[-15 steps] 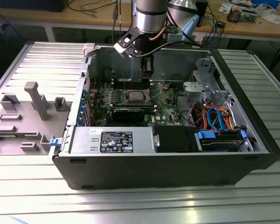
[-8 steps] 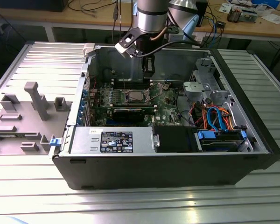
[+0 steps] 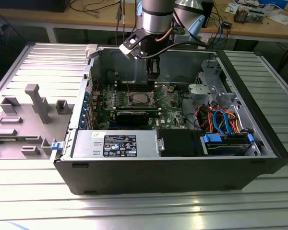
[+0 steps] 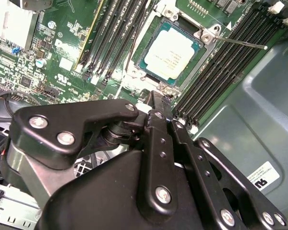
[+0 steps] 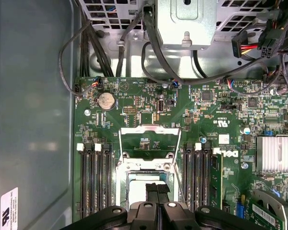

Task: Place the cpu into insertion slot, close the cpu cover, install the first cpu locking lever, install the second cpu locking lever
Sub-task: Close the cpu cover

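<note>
The cpu, a square chip with a dull silver top, lies flat in the insertion slot in the middle of the green motherboard. The cpu cover, a thin silvery frame, stands flipped open beyond the slot, with green board showing through its open middle. A thin wire locking lever sticks out free beside the slot. My gripper hangs just above the slot's edge with its black fingers pressed together and nothing between them. In the exterior view the gripper is inside the computer case, above the slot.
Long black memory slots flank the socket on both sides. A finned heatsink and cables lie nearby. The case walls, power supply and drive cage with coloured wires hem in the board. A grey fixture sits outside.
</note>
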Robot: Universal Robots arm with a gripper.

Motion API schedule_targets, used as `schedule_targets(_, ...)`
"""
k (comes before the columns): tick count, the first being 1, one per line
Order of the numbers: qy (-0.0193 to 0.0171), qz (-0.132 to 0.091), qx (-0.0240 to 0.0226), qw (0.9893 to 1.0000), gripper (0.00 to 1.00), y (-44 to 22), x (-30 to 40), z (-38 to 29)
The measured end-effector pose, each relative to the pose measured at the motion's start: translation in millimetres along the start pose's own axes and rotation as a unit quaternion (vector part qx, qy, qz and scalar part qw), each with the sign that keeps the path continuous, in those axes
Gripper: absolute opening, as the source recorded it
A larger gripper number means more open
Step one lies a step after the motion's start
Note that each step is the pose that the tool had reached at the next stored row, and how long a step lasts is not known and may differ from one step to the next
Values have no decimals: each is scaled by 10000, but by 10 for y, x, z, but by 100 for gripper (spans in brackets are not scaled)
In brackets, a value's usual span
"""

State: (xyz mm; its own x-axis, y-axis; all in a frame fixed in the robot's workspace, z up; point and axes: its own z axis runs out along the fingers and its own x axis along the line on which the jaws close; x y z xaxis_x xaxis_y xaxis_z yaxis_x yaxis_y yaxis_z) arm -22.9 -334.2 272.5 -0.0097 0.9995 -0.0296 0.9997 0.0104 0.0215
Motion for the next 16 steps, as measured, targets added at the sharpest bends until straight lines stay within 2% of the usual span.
schedule_targets(16,0,1,0,10000,11,65,-1,1)
